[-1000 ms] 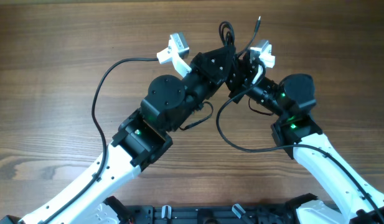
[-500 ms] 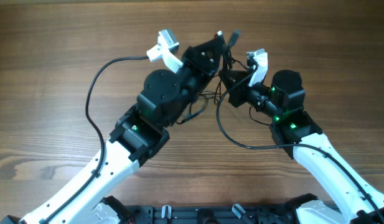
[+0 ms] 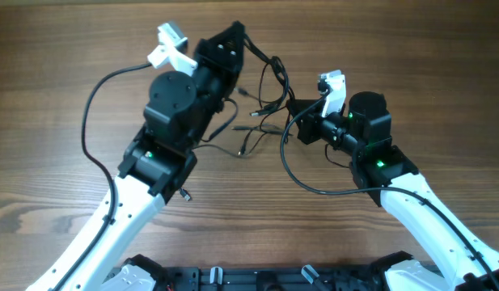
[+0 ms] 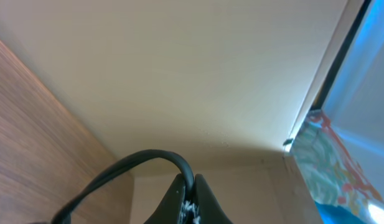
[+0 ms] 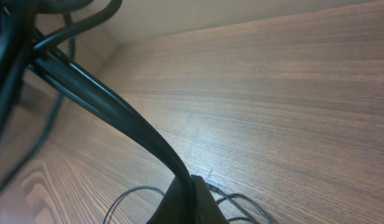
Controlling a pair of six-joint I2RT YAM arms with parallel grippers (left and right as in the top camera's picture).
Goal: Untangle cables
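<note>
Two claws, both clamped. The left gripper (image 3: 239, 34) has its jaws pressed together on one thin black strand. In the left wrist view that strand arches up and away from between its fingers (image 4: 179, 198), against a pale wall (image 4: 198, 74). The right gripper (image 3: 296, 109) has its jaws closed on a few strands, which in the right wrist view run up and to the left from its fingers (image 5: 178, 198). These strands belong to the cables (image 3: 264, 103), a loose tangle spread out between the two grippers. Its lower loops and small plug ends lie on the table (image 3: 63, 48), and one strand climbs from it to the left gripper. The left gripper is beyond the tangle and to its left, while the right gripper is just beside its right edge. Farther out, a white camera mount (image 3: 170, 44) on the left arm sits well left of the tangle, and a second mount (image 3: 331, 85) stands right of it, behind the right gripper. The left arm's thick cable (image 3: 86, 129) bows out far to the tangle's left. The right arm's thick cable (image 3: 293, 174) loops on the near side of the tangle, to its right.
</note>
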